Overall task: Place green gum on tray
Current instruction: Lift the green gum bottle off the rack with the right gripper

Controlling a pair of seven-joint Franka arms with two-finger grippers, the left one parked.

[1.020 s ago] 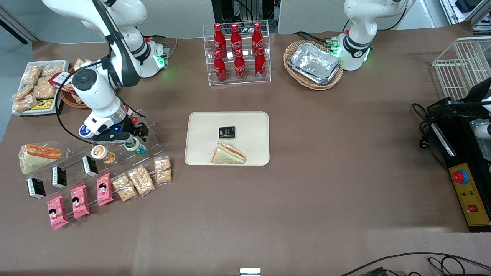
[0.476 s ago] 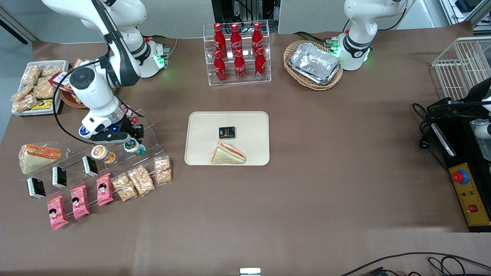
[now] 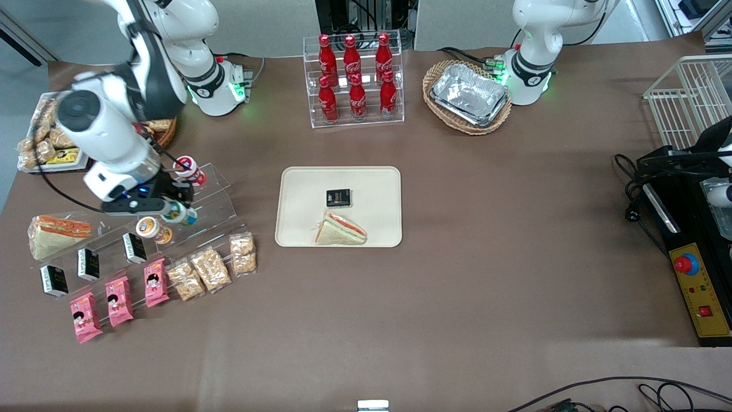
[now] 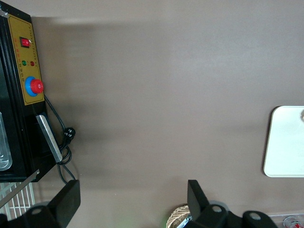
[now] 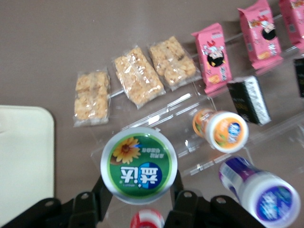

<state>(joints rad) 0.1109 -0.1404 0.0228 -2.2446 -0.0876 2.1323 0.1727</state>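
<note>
Brown covering all across the surface point(image 3: 469, 286), with a white wire rack point(image 3: 686, 97) and a black control box point(image 3: 697, 286) out at the parked arm's end. Over at the working arm's end, the pincer point(image 3: 171, 210) hangs above the clear acrylic step stand point(image 3: 211, 200), clamped on the green gum point(image 3: 176, 214). The wrist camera shows its green lid face-on point(image 5: 139, 165), black fingers point(image 5: 102, 190) pressing each side. The bottle's body is hidden under that lid, and the arm's white casing covers part of the stand in the front view. Just beside it sit the orange-lidded bottle point(image 3: 152, 229) and, seen only from the wrist, a blue-lidded bottle point(image 5: 259, 190). A red-capped one point(image 3: 189, 169) stands higher up. The tray point(image 3: 297, 189) lies well apart, mid-surface, carrying a sandwich point(image 3: 340, 230) and a small black packet point(image 3: 338, 198). 3 pink snack packs point(image 3: 117, 300) and 3 clear bags of puffed snacks point(image 3: 209, 268) lie on the stand's front step.
</note>
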